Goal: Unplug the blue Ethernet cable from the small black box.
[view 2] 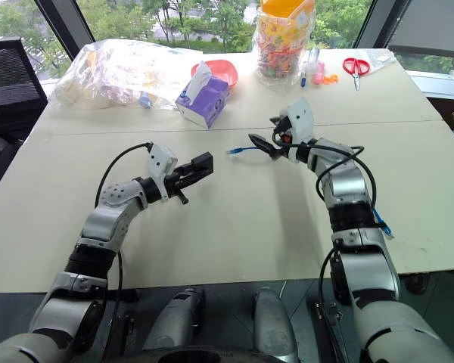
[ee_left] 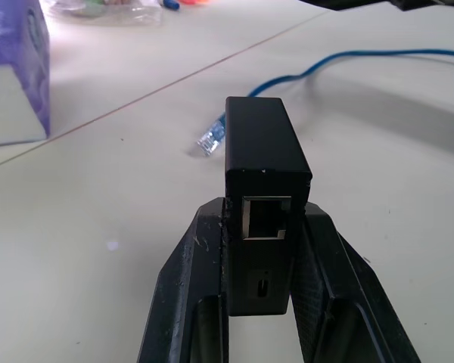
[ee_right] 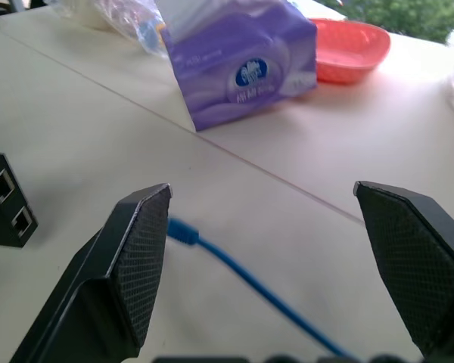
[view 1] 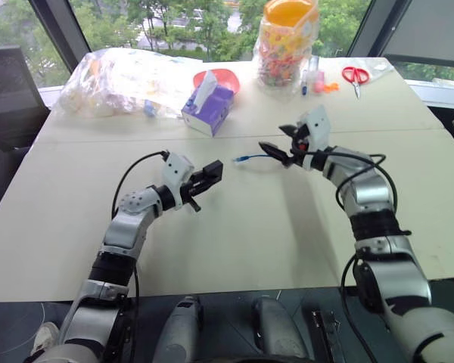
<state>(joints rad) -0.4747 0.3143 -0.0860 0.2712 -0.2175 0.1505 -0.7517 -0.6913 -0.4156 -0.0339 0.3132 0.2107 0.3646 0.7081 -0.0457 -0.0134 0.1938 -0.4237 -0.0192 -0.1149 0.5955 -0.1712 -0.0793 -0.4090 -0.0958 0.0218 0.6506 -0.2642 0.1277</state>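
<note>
My left gripper (view 1: pixel 209 175) is shut on the small black box (ee_left: pixel 263 148), held just above the table. The port (ee_left: pixel 266 217) in the box's facing side has nothing plugged into it. The blue Ethernet cable (view 1: pixel 251 158) lies loose on the table, its clear plug (ee_left: pixel 211 139) just beyond the box and apart from it. From there the cord (ee_right: pixel 242 266) runs back under my right gripper (view 1: pixel 280 145), which hangs open over it with its fingers (ee_right: pixel 140 261) spread wide and nothing between them. The right wrist view also catches the box (ee_right: pixel 4 200).
A purple tissue box (view 1: pixel 209 110) and a red bowl (view 1: pixel 224 76) stand beyond the grippers. Further back are a clear plastic bag (view 1: pixel 125 79), a candy jar (view 1: pixel 287 41) and red scissors (view 1: pixel 355 75). The beige table (view 1: pixel 250 242) ends just in front of me.
</note>
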